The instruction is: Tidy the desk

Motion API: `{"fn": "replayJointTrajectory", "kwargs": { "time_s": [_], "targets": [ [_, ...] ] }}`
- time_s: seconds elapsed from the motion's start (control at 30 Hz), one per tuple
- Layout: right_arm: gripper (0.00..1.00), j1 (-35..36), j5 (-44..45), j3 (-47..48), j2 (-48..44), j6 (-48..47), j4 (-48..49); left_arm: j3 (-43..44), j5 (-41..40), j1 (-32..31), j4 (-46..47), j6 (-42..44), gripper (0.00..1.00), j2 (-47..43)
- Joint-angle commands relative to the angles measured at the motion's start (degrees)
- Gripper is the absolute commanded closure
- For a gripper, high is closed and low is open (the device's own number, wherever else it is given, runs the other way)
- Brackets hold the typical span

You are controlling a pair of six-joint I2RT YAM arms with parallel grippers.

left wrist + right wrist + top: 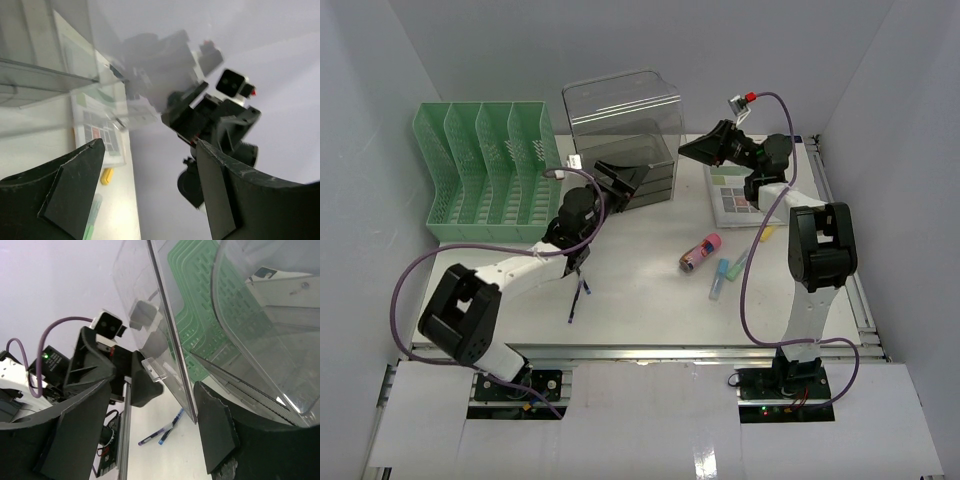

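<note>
The white desk (640, 310) has a silver rail (650, 350) along its near edge. A clear plastic drawer unit (623, 125) stands at the back middle. My left gripper (620, 180) is open and empty in front of its lower drawers; in the left wrist view (149, 145) its jaws stand wide apart, facing the right arm (215, 120). My right gripper (705, 148) is open at the unit's right side. In the right wrist view (152, 385) the unit's clear wall (170, 330) and a small clear handle (152, 369) lie between the fingers, untouched.
A green slotted file organizer (485, 170) stands at the back left. A flat white item with a printed grid lies at the back right, a yellow piece (767, 233) near it. A pink tube (700, 252), green highlighter (722, 268) and blue marker (720, 286) lie centre-right. Two pens (578, 295) lie front left.
</note>
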Motion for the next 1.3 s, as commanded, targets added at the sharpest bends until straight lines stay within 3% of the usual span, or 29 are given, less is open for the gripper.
{"fn": "replayJointTrajectory", "kwargs": {
  "time_s": [0.0,0.1,0.37,0.6,0.7,0.9,1.27],
  "targets": [
    [0.3,0.57,-0.74,0.2,-4.29,-0.47,1.95,-4.1,5.64,-0.49,-5.9,10.67,0.15,-10.65],
    [0.39,0.59,-0.91,0.58,-4.29,-0.57,1.05,-7.71,6.27,-1.24,-8.97,14.8,0.17,-15.98],
    [0.6,0.59,-0.83,1.54,-4.55,0.12,0.89,-16.65,12.87,-3.7,-17.26,28.85,0.34,-25.02],
    [0.71,0.5,-0.55,3.05,-5.39,2.07,0.89,-21.24,13.44,-8.41,-16.49,32.53,0.4,-21.67],
    [0.75,0.5,0.04,3.23,-6.13,2.67,0.65,-20.61,12.24,-10.47,-13.8,36.14,0.37,-18.26],
    [0.83,0.28,1.34,3.78,-7.59,3.67,-0.65,-15.25,11.35,-13.16,-10.58,45.83,0.22,-8.65],
    [0.84,-0.78,2.57,4.46,-8.38,4.95,-1.63,-4.04,18.46,-14.86,-6.09,63.46,0.02,3.71]
  ]
}}
